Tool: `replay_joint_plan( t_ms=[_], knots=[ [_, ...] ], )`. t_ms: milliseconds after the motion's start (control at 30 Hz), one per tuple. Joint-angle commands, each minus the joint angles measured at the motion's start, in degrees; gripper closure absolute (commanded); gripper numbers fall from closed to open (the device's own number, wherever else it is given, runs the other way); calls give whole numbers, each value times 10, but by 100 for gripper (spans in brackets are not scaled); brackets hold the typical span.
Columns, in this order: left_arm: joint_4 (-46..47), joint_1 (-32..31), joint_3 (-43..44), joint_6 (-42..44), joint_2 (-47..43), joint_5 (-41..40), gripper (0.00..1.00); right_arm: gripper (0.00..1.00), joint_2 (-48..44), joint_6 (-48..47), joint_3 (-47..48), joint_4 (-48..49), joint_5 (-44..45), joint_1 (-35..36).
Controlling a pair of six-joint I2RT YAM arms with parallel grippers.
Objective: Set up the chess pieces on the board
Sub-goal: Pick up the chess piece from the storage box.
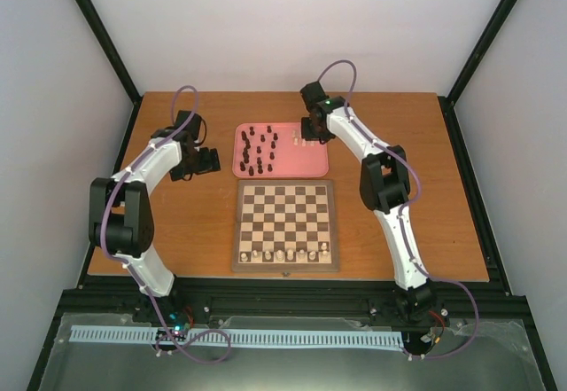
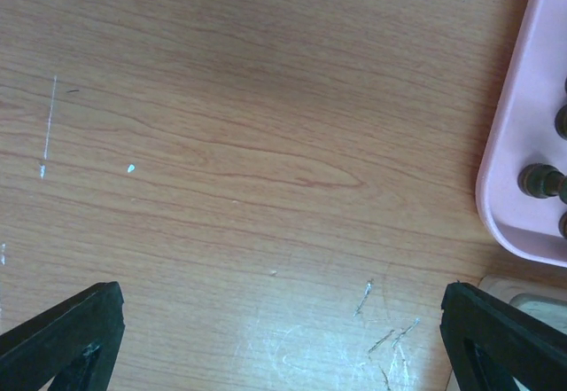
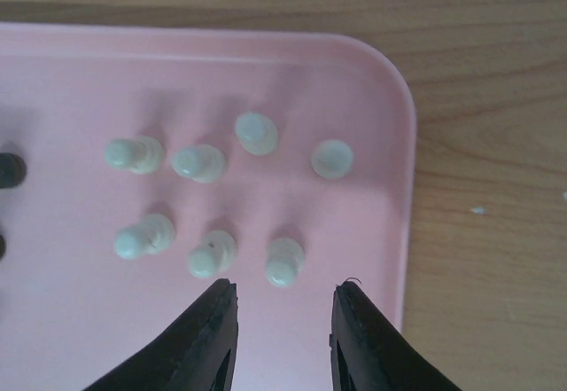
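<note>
The chessboard (image 1: 285, 224) lies at the table's front centre with a row of cream pieces (image 1: 288, 254) on its near rank. Behind it the pink tray (image 1: 280, 169) holds several dark pieces (image 1: 257, 150) and several cream pieces (image 1: 299, 137). My right gripper (image 1: 307, 131) hovers over the tray's right end, open and empty; in the right wrist view it (image 3: 285, 295) sits just short of a cream pawn (image 3: 283, 261), with more cream pieces (image 3: 197, 162) beyond. My left gripper (image 1: 209, 162) is open and empty over bare table left of the tray, which shows in the left wrist view (image 2: 523, 134).
The wooden table (image 1: 186, 222) is fenced by a black frame with white walls. A corner of the board (image 2: 532, 298) and dark pieces (image 2: 540, 181) on the tray show at the right of the left wrist view.
</note>
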Motion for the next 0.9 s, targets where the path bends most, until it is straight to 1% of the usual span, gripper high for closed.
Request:
replay_joint_plan(
  t_ms=[0, 433, 633, 867],
  knots=[
    [0, -2, 15, -7, 13, -4, 0, 69, 32, -19, 42, 10, -21, 1],
    [-1, -2, 22, -6, 27, -9, 0, 69, 59, -19, 51, 2, -19, 0],
    [-3, -2, 24, -6, 31, -9, 0, 70, 76, -17, 76, -2, -19, -3],
    [-4, -2, 23, -6, 31, -12, 0, 73, 86, -17, 90, -11, -23, -8]
  ],
)
